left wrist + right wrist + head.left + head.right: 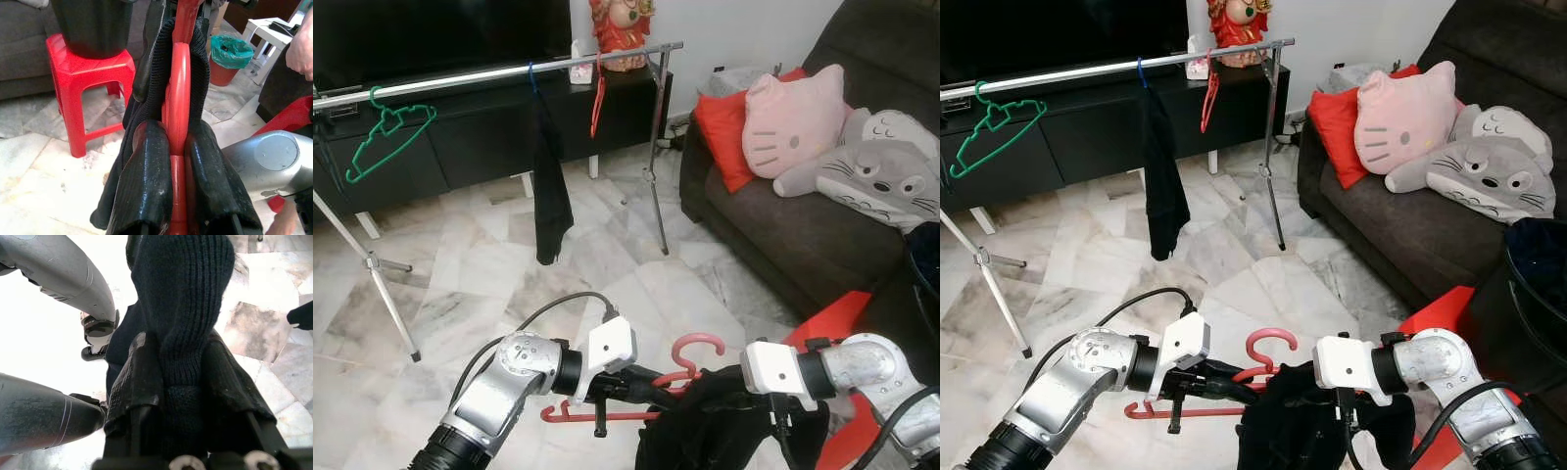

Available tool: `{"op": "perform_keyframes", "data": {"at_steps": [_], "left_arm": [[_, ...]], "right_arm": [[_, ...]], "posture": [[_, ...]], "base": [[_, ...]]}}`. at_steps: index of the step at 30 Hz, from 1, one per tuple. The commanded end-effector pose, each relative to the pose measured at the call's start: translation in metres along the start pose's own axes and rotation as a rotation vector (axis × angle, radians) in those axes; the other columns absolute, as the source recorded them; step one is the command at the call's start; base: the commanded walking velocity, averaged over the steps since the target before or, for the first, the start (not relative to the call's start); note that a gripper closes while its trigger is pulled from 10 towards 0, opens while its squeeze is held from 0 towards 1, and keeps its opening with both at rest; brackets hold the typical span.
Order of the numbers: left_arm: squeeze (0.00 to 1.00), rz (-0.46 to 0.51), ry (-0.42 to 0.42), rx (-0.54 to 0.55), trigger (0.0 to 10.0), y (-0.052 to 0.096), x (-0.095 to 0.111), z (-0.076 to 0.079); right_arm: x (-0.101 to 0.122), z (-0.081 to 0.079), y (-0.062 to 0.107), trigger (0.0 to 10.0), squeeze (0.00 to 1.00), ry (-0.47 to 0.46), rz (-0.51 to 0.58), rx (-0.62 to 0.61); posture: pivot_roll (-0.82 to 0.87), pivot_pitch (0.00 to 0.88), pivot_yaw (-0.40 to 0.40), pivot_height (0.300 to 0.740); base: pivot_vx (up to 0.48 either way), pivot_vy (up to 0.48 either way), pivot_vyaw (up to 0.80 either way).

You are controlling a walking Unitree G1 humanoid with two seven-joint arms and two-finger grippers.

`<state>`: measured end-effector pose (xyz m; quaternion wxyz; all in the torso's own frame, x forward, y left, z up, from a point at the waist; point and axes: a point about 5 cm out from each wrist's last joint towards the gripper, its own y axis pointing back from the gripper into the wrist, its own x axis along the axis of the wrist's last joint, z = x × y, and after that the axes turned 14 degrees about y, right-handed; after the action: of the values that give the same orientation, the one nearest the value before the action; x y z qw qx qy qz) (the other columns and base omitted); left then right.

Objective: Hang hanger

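Red hanger [177,98]: glossy smooth plastic, pinched between left gripper [178,196] fingers [146,181], matt black, scuffed rubbery skin. Dark garment [183,298]: coarse ribbed knit cloth, bunched between right gripper [178,382] fingers. Floor [480,264]: polished veined marble. Rail [489,75]: bright smooth metal.

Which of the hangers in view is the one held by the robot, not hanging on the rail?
The red hanger with the dark garment on it, clamped in the left pincer. The green hanger hangs on the rail.
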<state>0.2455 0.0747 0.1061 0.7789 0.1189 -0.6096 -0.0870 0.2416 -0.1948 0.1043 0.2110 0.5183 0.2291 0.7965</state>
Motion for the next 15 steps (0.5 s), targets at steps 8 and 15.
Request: {"op": "perform_keyframes", "data": {"at_steps": [8, 15], "left_arm": [[0.00, 0.069, -0.089, -0.003, 10.0, -0.0052, 0.0198, -0.0018], [1.00, 0.064, -0.052, -0.025, 10.0, -0.0046, 0.0185, -0.0011]], "right_arm": [[0.0039, -0.0014, -0.0074, 0.0, 0.00, 0.012, 0.034, 0.034], [-0.0011, -0.0024, -0.0072, 0.0, 0.00, 0.015, 0.003, 0.034]], "posture": [[-0.15, 0.000, -0.071, 0.740], [-0.15, 0.000, -0.072, 0.740]], "base": [[0.000, 0.000, 0.00], [0.000, 0.000, 0.00]]}}
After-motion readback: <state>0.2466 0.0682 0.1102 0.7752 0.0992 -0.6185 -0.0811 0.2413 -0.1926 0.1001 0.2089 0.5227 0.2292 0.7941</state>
